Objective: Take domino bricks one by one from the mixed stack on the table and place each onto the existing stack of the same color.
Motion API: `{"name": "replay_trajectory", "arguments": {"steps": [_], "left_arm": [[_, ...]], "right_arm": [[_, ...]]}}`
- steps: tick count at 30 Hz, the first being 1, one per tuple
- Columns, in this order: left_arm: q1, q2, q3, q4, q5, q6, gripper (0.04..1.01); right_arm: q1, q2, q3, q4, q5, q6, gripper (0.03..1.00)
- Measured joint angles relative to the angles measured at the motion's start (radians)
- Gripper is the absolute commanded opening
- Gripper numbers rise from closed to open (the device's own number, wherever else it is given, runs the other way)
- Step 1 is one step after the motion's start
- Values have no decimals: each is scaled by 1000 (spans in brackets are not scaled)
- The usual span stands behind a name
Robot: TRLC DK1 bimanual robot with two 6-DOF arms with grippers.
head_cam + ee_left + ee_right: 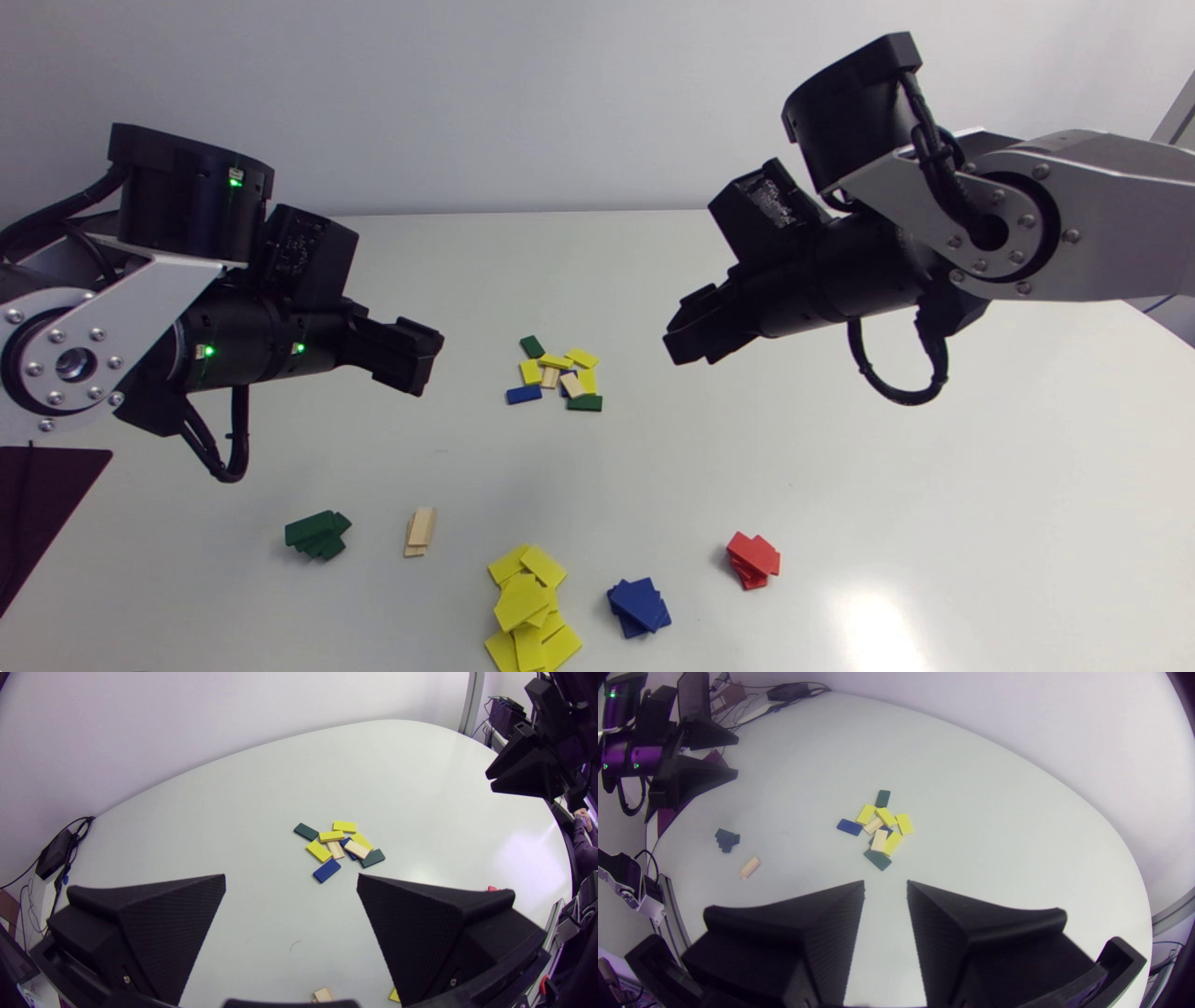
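Observation:
A mixed heap (pixel 558 372) of yellow, wooden, blue and green domino bricks lies mid-table, also seen ahead of each gripper (pixel 339 849) (pixel 879 830). Along the front edge sit sorted stacks: green (pixel 318 535), wooden (pixel 420 531), yellow (pixel 528 607), blue (pixel 639 607) and red (pixel 753 559). My left gripper (pixel 415 359) hovers left of the heap, open and empty, its fingers (pixel 177 924) far apart. My right gripper (pixel 686 341) hovers right of the heap, with a narrow gap between its fingers (pixel 831 933) and nothing in it.
A dark mat (pixel 37 504) lies at the table's front left corner. The white table (pixel 934 485) is bare to the right of the heap and between heap and stacks.

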Motion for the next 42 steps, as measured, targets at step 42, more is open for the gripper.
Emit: {"name": "replay_trajectory", "arguments": {"steps": [42], "left_arm": [[100, 130, -7, 136, 65, 50, 1003]], "right_arm": [[90, 581, 372, 32, 95, 41, 866]]}}
